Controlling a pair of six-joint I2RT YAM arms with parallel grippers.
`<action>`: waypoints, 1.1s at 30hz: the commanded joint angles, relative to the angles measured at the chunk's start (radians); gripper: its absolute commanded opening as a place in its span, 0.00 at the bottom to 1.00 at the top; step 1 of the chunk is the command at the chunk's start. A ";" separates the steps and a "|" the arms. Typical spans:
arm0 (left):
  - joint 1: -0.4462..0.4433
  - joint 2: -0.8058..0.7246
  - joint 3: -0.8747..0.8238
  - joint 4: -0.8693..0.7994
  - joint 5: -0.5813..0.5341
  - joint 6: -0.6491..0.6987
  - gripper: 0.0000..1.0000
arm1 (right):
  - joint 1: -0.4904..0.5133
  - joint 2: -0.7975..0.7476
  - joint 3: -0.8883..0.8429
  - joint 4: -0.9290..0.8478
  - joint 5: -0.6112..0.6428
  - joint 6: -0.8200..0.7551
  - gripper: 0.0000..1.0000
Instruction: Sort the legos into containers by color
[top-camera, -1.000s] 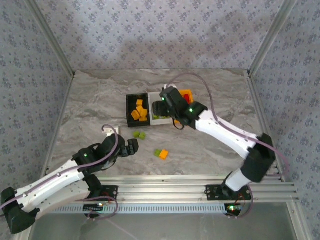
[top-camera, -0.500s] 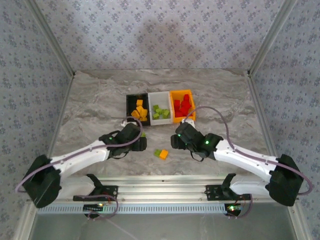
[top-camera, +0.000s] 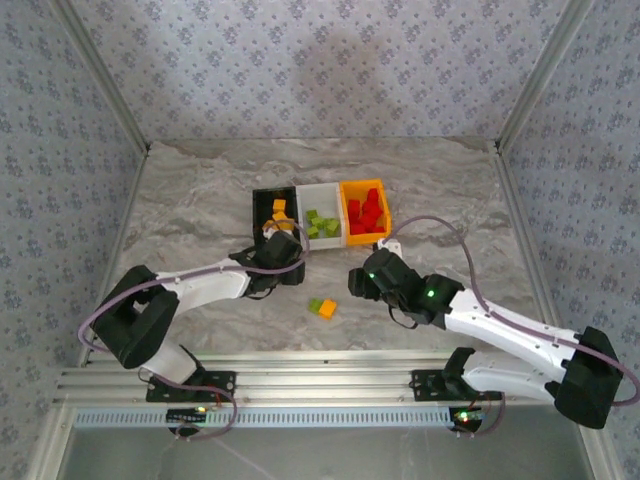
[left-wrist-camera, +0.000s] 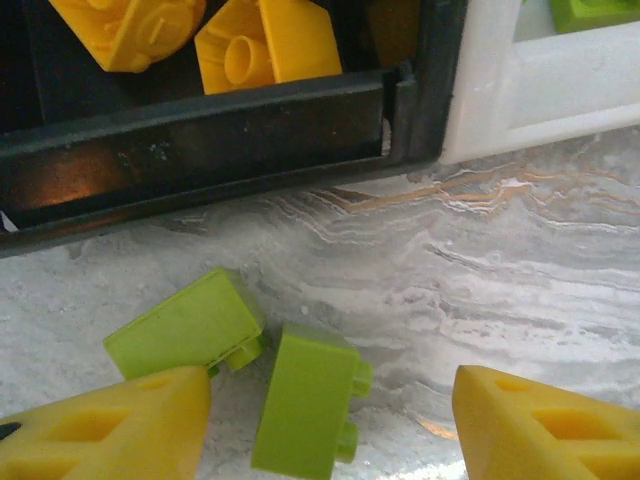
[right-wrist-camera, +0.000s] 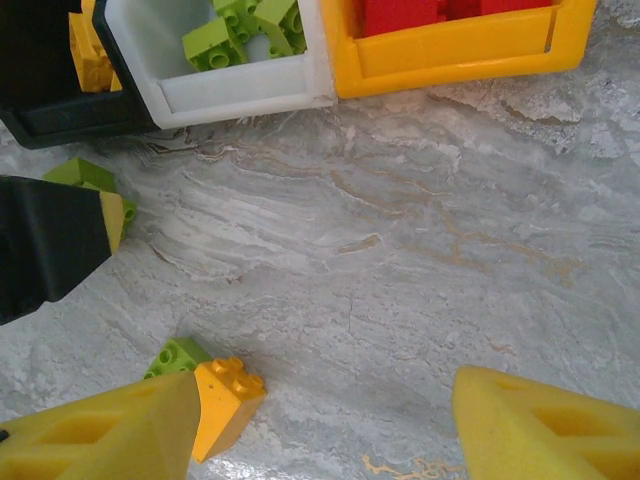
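Observation:
Three containers stand in a row: black with orange-yellow legos, white with lime ones, orange with red ones. My left gripper sits low just in front of the black bin. It is open, one lime brick lies loose between its fingers, and a second lime brick rests by the left finger. My right gripper is open over bare table. An orange-yellow brick and a lime brick lie beside its left finger.
The loose orange-yellow brick and lime brick lie between the two grippers, toward the near edge. The right wrist view has the left gripper's black finger at its left edge. Aluminium rails border the near side of the marble tabletop.
My left arm swung forward to the lime pair in front of the black bin and its jaws narrowed. My right arm drew back from the bins and came lower over the table.

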 joint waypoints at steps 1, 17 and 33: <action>0.002 0.042 0.017 0.006 -0.025 0.024 0.62 | -0.001 -0.027 -0.010 -0.034 0.034 0.014 0.70; -0.031 -0.042 -0.086 -0.054 -0.025 -0.007 0.22 | -0.013 -0.045 -0.020 -0.028 0.042 0.019 0.70; -0.023 -0.124 0.260 -0.155 0.076 0.047 0.19 | -0.038 -0.048 -0.051 -0.013 0.037 0.042 0.70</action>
